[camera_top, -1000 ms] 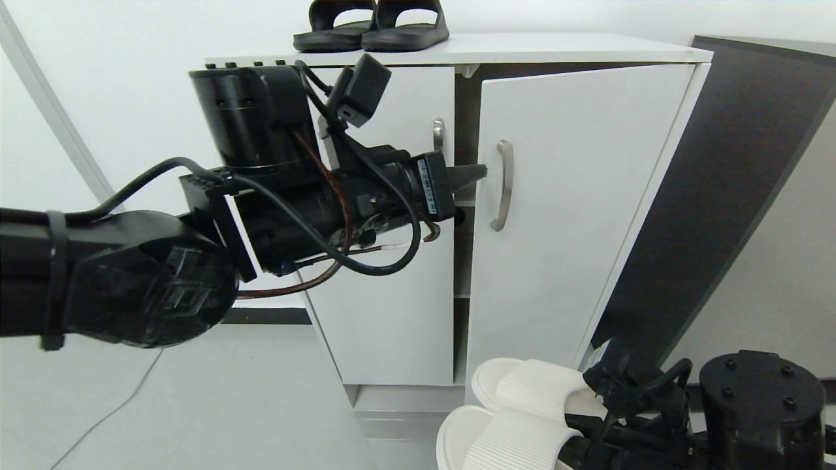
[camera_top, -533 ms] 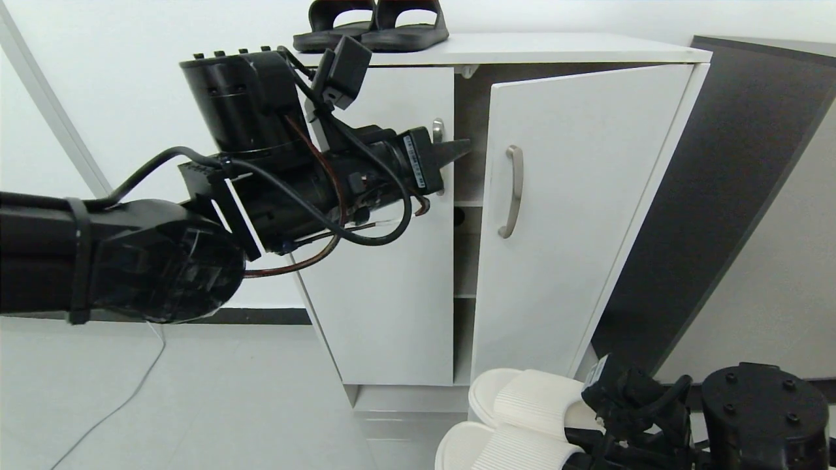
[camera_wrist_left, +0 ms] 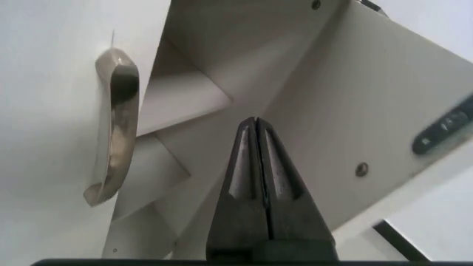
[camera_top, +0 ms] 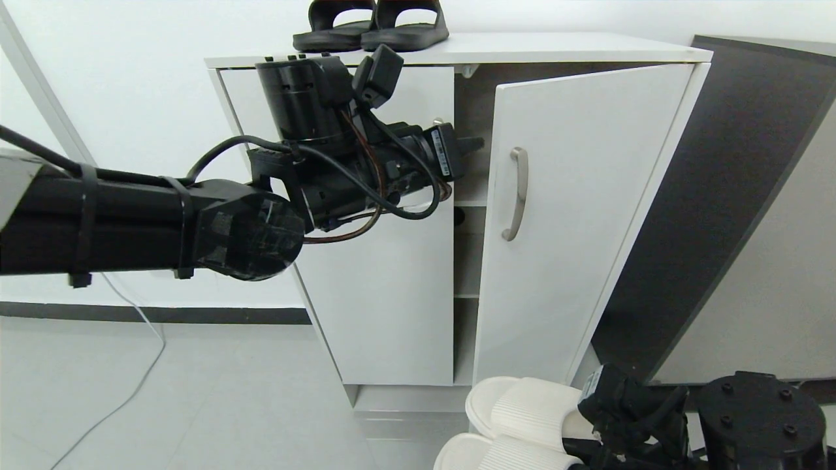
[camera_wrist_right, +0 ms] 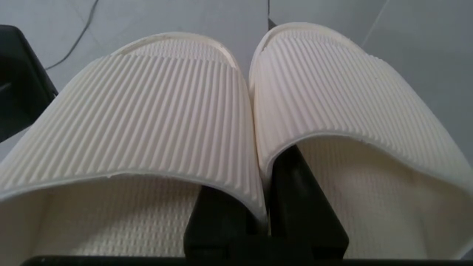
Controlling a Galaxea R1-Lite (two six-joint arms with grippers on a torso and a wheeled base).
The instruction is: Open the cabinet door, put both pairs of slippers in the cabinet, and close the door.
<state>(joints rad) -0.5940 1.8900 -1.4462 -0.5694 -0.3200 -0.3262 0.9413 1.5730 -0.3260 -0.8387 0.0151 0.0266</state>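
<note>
The left gripper [camera_top: 475,141] reaches out level at the cabinet [camera_top: 555,47]. Its fingers [camera_wrist_left: 244,159] are pressed flat together and hold nothing. Above and behind it, a pair of black slippers [camera_top: 372,27] sits on the cabinet top. The shut left door [camera_top: 385,300] lies alongside the gripper, and its handle [camera_wrist_left: 114,125] is just beside the fingers. The fingertips poke into the dark gap between the two doors, where shelves [camera_wrist_left: 185,89] show inside. Past the tips the right door [camera_top: 575,215] stands ajar, its handle [camera_top: 517,193] near the gripper but apart from it. Low down and further right, the right gripper [camera_wrist_right: 264,210] clamps the white slippers [camera_top: 522,411] together by the touching inner edges of their ribbed straps, toes pointing away from it and towards the foot of the cabinet.
</note>
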